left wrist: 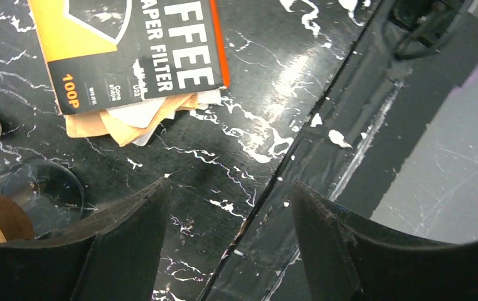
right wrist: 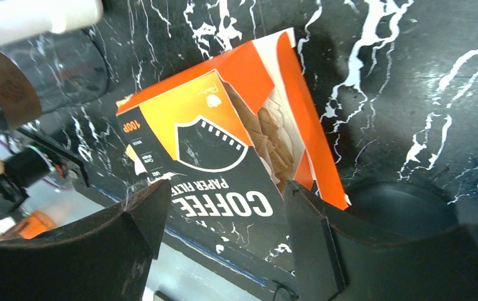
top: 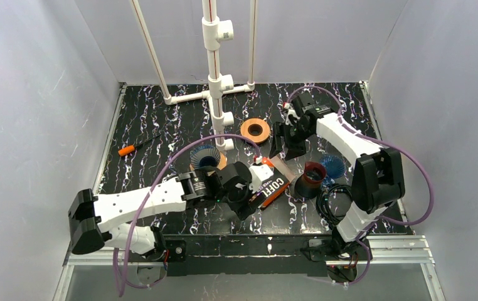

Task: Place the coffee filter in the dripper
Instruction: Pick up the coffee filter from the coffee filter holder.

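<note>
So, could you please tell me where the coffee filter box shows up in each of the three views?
Top external: the coffee filter box lies near the centre, at the tip of the left arm.
Left wrist: upper left, cut off by the top edge, paper filters poking out below.
Right wrist: mid-frame, tilted.
Shared landmark: the black white-veined table.

Black marbled table (top: 155, 119), white walls (top: 29, 94)
</note>
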Motion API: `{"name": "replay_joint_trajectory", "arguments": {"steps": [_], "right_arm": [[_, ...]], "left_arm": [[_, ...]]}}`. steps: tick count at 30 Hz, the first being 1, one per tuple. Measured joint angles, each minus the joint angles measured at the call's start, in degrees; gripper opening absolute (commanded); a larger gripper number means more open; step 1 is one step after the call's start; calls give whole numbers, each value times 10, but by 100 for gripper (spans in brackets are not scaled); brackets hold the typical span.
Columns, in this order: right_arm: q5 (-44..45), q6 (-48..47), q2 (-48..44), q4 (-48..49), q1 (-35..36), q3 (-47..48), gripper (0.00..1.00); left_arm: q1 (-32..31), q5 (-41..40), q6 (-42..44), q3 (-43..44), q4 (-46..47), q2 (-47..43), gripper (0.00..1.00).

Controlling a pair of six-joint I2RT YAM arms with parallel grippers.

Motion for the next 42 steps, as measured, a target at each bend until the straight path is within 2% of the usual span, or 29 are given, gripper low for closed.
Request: {"name": "replay_joint_trajectory", "arguments": {"steps": [6,16,20,27,33,42], "right_arm": [[-29,12,-19,14,-48,-8,76],[-50,14,-20,23,-54,-31,77],[-55,14,-20,28,-54,-34,77],[-67,12,-20,31,-54,-37,77],[-76,5,-20,32,-54,-45,77],[-78,-12,-11,32,-54,-45,77]], "left_arm": [[-3,-52,-47,27,-17,54,71],[-4,-109,-161,27,-3,80,74],[-4,-127,-218,-40,65,42,73],[-12,-168,-320,-191,153,-84,70],[-40,-213,-382,-237,199,-135,71],[-44,-241,-450,-311,238,-178,71]]}}
